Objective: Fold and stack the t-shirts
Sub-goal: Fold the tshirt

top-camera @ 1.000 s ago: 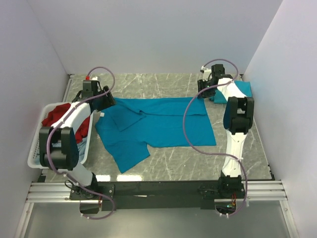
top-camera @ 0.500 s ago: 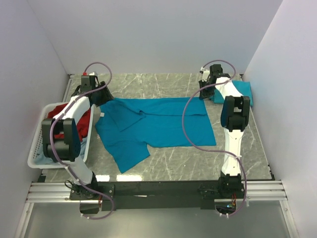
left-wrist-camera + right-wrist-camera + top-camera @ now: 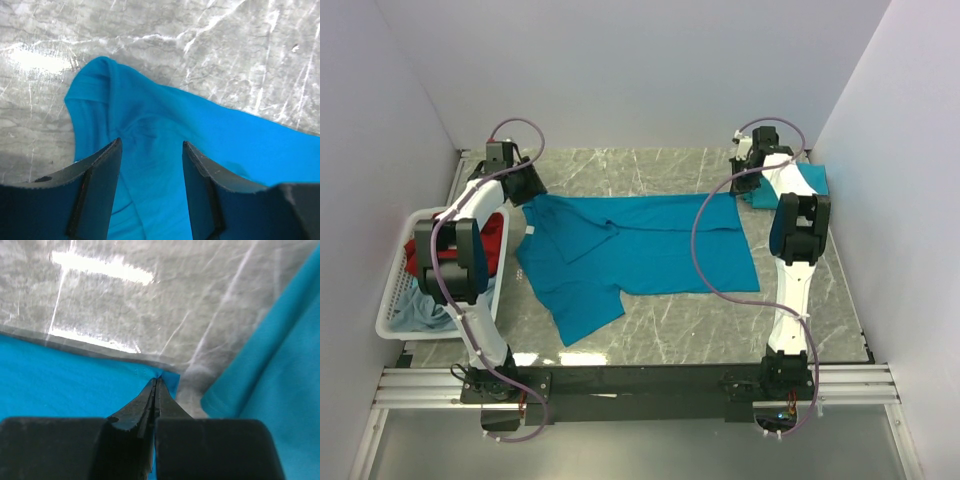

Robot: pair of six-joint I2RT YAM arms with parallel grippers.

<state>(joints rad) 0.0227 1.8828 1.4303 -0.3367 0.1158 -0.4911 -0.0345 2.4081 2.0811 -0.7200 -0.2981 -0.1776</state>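
At the far edge of the worktop (image 3: 680,320), the right gripper (image 3: 156,382) is pinched shut on one corner of the spread teal t-shirt (image 3: 650,250). The left gripper (image 3: 151,145) stands partly open over the opposite corner, holding nothing. A folded teal t-shirt (image 3: 812,180) lies just beside the right arm, and a red shirt (image 3: 495,240) sits in the white basket (image 3: 390,310) at left.
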